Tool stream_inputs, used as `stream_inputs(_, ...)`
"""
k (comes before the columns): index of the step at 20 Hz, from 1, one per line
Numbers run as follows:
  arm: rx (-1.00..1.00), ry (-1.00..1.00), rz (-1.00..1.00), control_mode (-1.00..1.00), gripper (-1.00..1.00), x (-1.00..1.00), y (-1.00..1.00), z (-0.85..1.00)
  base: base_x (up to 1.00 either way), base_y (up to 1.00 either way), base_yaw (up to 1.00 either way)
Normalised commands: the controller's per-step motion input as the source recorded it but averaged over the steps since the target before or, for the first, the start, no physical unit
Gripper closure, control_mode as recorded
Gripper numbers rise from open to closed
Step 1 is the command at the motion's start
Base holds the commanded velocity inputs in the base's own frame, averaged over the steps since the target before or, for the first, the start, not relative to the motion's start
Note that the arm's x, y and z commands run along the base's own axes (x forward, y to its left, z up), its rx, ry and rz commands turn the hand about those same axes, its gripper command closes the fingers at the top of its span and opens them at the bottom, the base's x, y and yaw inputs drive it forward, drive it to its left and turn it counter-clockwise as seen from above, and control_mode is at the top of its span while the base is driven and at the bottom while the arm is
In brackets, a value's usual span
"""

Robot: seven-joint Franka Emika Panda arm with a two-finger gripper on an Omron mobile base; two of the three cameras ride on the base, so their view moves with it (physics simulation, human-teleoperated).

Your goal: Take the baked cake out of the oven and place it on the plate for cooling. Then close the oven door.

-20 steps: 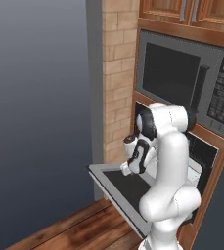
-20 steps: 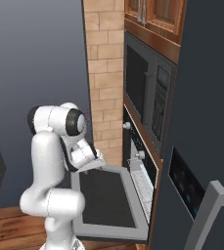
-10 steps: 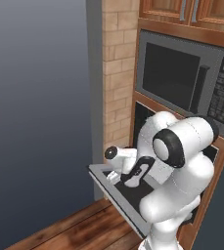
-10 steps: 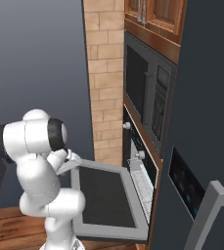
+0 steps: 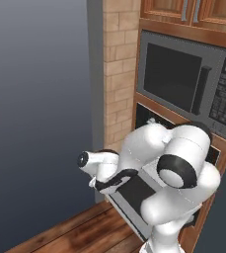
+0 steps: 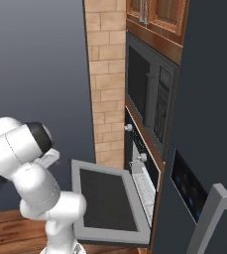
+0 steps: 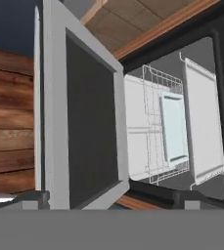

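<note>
Oven (image 7: 182, 127) with door (image 6: 107, 198) down, wire rack (image 7: 162, 132) inside; fingers (image 7: 108, 197) apart.

Oven mouth: the black built-in wall oven (image 6: 143, 171) stands open, its cavity unblocked in front.
Door: the grey-framed, dark-glass drop-down oven door (image 6: 106, 199) lies lowered flat, spanning the approach below the opening.
Cavity: a white wire rack (image 7: 165, 132) crosses the interior.
Flank: a tan brick column (image 5: 119, 74) bounds one side.
</note>
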Motion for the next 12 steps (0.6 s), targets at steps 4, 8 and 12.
stream_inputs(4,-0.39,0.01,-0.02,-1.0,-1.0,0.0,0.8,-0.15,0.0,0.0,0.0)
stream_inputs(8,-0.39,0.0,-0.03,-1.0,-1.0,0.0,0.71,-0.3,0.0,0.0,0.0)
stream_inputs(12,-0.4,0.0,-0.05,-1.0,-1.0,0.0,0.49,-0.46,0.0,0.0,0.0)
